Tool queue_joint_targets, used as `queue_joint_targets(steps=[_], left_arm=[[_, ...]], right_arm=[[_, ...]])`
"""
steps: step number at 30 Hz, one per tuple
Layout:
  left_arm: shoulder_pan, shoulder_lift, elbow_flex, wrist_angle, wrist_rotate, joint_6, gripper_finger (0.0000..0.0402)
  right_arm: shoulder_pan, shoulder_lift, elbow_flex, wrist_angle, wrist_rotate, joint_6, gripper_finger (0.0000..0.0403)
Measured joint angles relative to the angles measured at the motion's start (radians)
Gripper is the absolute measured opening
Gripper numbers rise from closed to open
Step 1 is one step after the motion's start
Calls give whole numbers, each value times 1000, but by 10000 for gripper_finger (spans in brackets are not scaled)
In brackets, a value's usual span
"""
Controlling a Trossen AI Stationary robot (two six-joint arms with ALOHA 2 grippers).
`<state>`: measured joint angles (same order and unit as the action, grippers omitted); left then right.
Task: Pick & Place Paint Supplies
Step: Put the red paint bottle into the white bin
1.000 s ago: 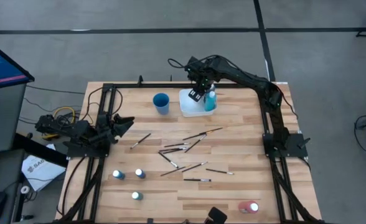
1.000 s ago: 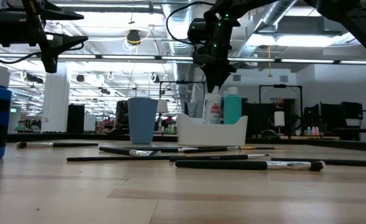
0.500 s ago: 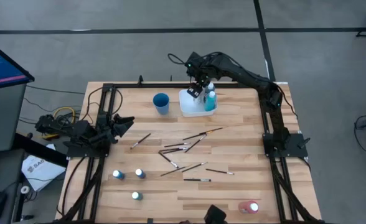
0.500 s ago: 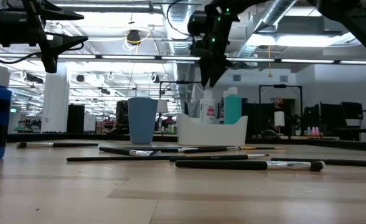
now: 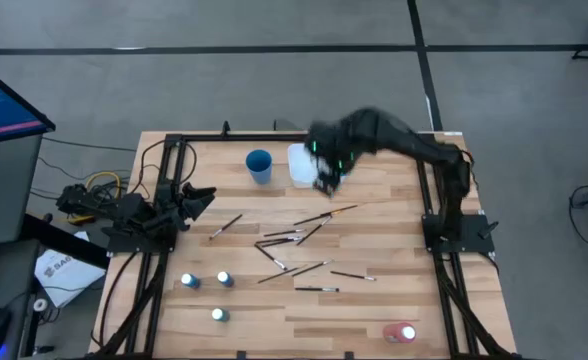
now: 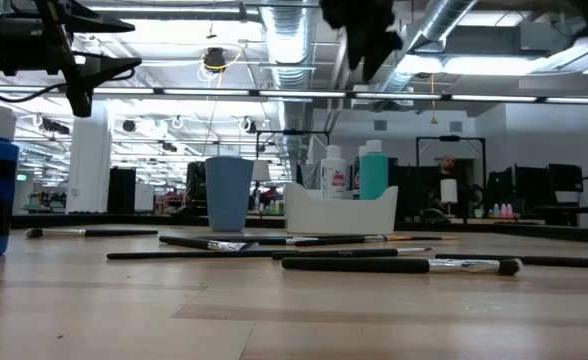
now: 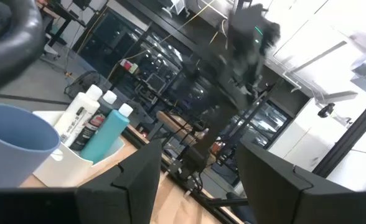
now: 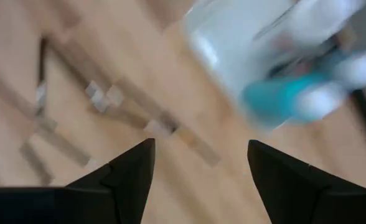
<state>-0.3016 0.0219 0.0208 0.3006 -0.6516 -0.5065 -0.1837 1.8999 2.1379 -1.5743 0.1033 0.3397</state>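
1. Grey floor (image 5: 274, 90) crossed by dark lines surrounds the wooden table (image 5: 374, 300).
2. A monitor (image 5: 4, 105) with a blue screen stands beside the table.
3. Overhead, silver ducts (image 6: 454, 20) and strip lights (image 6: 214, 93) cross the ceiling.

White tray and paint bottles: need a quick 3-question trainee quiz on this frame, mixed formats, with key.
1. True or false: the white tray holds bottles standing upright.
2. Multiple choice: what is the right gripper holding? A) a teal bottle B) a paintbrush C) nothing
3. Fill in: the blue cup stands beside the tray, on the ___ arm's side.

Key
1. True: in the low view a white bottle and a teal bottle stand in it.
2. C: its fingers are spread with nothing between them.
3. Left.
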Motion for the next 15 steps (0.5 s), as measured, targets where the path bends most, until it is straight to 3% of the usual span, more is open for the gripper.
queue_joint_targets(steps=[5, 9, 15], left_arm=[[0, 0, 0, 1, 0, 3, 199], [0, 0, 0, 1, 0, 2, 199], [0, 0, 0, 1, -7, 6, 199]], right_arm=[[247, -150, -180, 3, 1, 239, 248], [460, -262, -311, 2, -34, 546, 248], [753, -327, -411, 2, -119, 947, 248]])
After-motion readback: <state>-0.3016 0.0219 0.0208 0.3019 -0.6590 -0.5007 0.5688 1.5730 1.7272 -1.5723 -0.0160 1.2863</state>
